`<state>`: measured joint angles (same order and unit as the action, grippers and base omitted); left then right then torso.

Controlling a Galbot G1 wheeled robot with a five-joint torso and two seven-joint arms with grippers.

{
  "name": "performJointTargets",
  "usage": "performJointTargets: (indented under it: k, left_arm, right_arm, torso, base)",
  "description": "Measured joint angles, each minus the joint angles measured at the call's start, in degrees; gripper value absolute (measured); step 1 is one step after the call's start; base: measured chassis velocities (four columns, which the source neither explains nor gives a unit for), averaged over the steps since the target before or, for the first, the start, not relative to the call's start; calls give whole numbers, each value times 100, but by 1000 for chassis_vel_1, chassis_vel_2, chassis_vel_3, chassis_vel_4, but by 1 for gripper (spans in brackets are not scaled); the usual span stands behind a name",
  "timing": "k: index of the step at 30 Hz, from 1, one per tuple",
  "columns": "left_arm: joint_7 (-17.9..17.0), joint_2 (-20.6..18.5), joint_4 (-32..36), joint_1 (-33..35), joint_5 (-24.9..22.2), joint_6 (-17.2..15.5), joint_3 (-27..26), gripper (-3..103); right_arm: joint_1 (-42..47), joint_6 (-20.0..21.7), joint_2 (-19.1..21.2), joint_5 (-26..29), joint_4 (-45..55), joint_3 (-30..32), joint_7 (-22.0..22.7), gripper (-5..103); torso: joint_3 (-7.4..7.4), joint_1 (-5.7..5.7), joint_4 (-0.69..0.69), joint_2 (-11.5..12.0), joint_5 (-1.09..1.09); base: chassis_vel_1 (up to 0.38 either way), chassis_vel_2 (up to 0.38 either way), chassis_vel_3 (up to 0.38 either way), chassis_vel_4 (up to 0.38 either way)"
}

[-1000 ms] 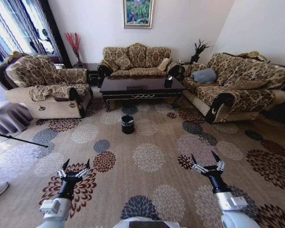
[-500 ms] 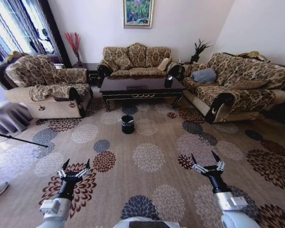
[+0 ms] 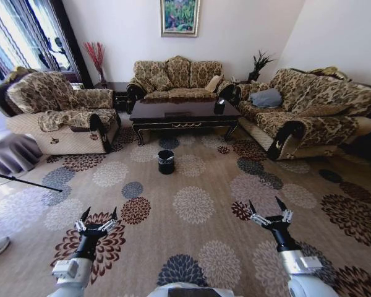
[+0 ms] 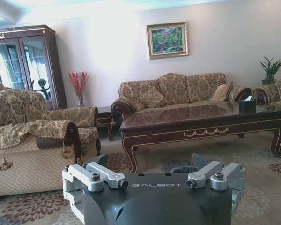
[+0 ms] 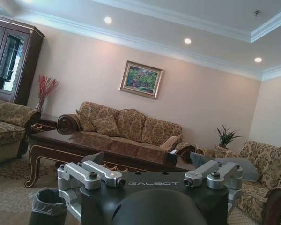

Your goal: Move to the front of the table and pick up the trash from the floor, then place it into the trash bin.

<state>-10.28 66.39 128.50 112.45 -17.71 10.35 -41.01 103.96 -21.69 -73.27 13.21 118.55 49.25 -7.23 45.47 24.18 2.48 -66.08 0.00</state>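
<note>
The dark brown table with gold trim stands far ahead, between the sofas; it also shows as table and table in the wrist views. The black trash bin sits on the carpet in front of it, seen again as bin in the right wrist view. I cannot make out the trash on the patterned carpet from here. My left gripper and right gripper are held high above the carpet near me, both open with nothing between their fingers.
An armchair stands at the left, a sofa behind the table and another sofa at the right. A dark box sits on the table's right end. A black rod lies at the left edge of the floral carpet.
</note>
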Motion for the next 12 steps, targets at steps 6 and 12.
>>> performJointTargets:
  k: [6,12]
  left_arm:
    - [0,0,0,1,0,0,0,100]
    - [0,0,0,0,0,0,0,100]
  right_arm:
    - [0,0,0,0,0,0,0,100]
    - [0,0,0,0,0,0,0,100]
  torso:
    - [-2,-1,0,4,0]
    - [-4,-3,0,7,0]
  base:
    - [0,0,0,0]
    - [0,0,0,0]
